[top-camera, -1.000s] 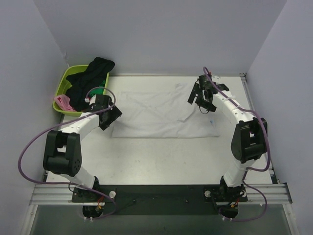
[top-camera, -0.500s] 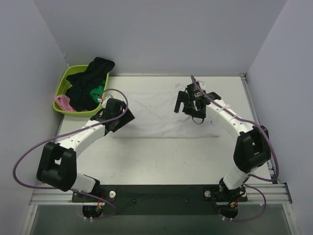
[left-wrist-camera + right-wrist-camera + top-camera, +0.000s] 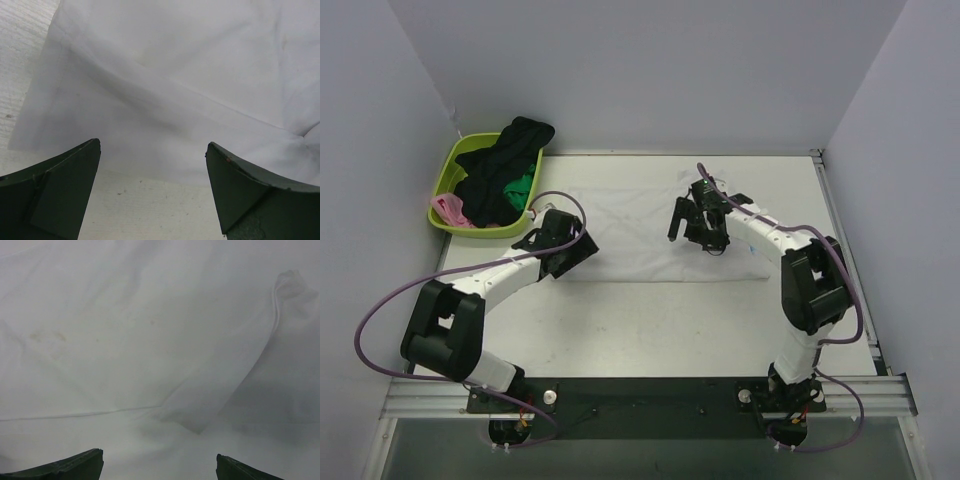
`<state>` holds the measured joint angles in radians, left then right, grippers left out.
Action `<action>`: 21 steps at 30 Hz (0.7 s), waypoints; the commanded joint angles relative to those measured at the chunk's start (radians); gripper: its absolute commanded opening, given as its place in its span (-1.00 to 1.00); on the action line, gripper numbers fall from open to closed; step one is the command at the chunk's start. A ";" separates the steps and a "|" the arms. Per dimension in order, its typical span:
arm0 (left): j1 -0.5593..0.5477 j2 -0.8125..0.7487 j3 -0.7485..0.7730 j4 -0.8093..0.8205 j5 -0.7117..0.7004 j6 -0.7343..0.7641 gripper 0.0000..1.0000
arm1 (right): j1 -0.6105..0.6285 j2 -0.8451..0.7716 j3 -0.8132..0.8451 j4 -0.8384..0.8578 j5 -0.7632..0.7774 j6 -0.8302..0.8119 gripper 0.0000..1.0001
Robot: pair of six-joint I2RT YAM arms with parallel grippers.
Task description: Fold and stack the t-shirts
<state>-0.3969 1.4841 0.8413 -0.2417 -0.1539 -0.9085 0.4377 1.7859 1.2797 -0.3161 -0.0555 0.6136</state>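
Several t-shirts [image 3: 501, 166] inside lime green basket [image 3: 446, 173]

2 arms bent inward, left end effector [image 3: 575, 252] spread wide, right end effector [image 3: 695, 232] spread wide, both empty

Enclosed cell, three plain matte walls, pale grey-lilac: back wall [image 3: 650, 70], left wall [image 3: 360, 200], right wall [image 3: 920, 180]. No windows in view. Light is even and diffuse, shadows soft, no hot spots. Counter [image 3: 650, 320] is white with a faint grain and a few dark specks, and a thin metal trim runs along its far and right edges. Near edge: aluminium rail [image 3: 420, 400] across the full width, with a black plate [image 3: 650, 395] over its middle. Below that, a dull grey-green floor [image 3: 640, 450]. Lime green plastic basket [image 3: 442, 190] sits at the counter's far-left corner, against the left wall.
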 commanded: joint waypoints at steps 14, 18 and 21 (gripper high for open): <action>-0.002 0.010 0.012 0.016 -0.027 0.023 0.94 | -0.017 0.133 0.115 0.022 -0.009 -0.003 0.92; -0.002 0.013 0.016 0.007 -0.039 0.033 0.94 | -0.025 0.174 0.162 0.022 -0.007 -0.012 0.91; -0.002 0.016 0.016 0.008 -0.047 0.036 0.94 | -0.034 0.211 0.211 0.029 -0.013 -0.015 0.92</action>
<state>-0.3977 1.4910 0.8413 -0.2371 -0.1726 -0.8932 0.4175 1.9583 1.4151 -0.2909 -0.0685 0.6144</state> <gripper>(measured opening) 0.970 0.958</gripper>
